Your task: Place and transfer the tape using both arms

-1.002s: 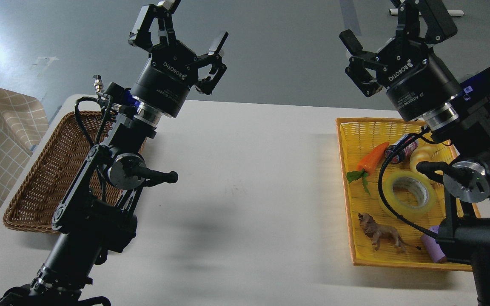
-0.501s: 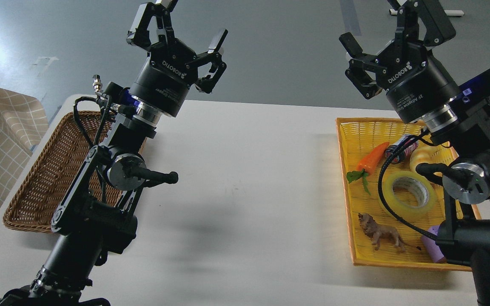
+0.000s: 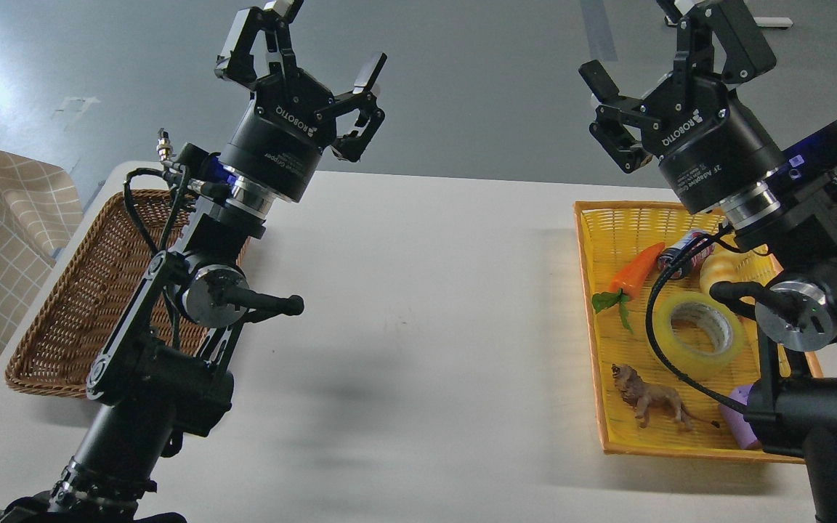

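Little has changed over the last second. The right gripper [image 3: 662, 43] has been lowered slightly, and the right arm's wrist and elbow sections are shifted a little with it; the left gripper [image 3: 301, 47] has been nudged only marginally upward. Both grippers are held high above the desk [image 3: 418, 305], each with its jaws spread wide apart and nothing between them.

The tape [image 3: 696, 325] is left untouched, lying flat in the yellow basket [image 3: 607, 218] on the right side of the desk, with its grey-white core facing up. It is surrounded by a toy carrot [image 3: 633, 272], a small can [image 3: 684, 253], a croissant-shaped bread toy [image 3: 716, 270], a toy lion [image 3: 647, 398] and a purple cylinder [image 3: 738, 428]. A black cable from the right arm is looped in front of the roll. The brown wicker basket [image 3: 77, 305] on the left is partly hidden by the left arm.

The task is judged to be at its very start: no approach to the tape is yet under way, and the right gripper would need to be lowered over the roll first.
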Action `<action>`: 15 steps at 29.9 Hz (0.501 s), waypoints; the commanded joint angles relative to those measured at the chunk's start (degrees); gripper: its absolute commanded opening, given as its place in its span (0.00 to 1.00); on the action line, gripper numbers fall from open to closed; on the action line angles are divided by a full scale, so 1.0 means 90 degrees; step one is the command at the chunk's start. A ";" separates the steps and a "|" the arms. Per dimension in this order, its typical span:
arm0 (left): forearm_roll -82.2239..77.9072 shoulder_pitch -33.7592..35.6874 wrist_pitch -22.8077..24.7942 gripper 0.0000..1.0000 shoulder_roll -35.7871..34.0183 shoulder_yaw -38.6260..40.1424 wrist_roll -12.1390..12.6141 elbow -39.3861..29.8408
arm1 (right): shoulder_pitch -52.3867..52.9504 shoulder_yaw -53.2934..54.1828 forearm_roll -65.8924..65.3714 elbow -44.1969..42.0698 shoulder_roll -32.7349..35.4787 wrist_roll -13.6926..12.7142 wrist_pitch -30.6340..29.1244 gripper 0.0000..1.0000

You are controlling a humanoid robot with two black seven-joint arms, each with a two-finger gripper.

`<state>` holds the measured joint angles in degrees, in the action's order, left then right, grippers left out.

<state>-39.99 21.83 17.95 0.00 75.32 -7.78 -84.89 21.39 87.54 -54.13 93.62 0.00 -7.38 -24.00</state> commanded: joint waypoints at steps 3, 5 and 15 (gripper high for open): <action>0.0000 -0.0023 0.0017 0.98 0.0000 0.0000 0.0015 -0.0001 | 0.0006 -0.0010 -0.0011 0.0008 0.0000 0.0000 0.0001 1.00; 0.0000 -0.0014 0.0017 0.98 0.0000 -0.0010 0.0015 -0.0001 | 0.0006 -0.0010 -0.0011 0.0008 0.0000 0.0000 0.0001 1.00; 0.0010 -0.0014 0.0036 0.98 0.0000 0.0000 0.0005 0.0008 | 0.0016 -0.0019 -0.0011 -0.0001 0.0000 0.0000 0.0001 1.00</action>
<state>-39.99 21.68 18.12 0.00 75.32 -7.65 -84.89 21.48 87.37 -54.23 93.64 0.00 -7.38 -23.99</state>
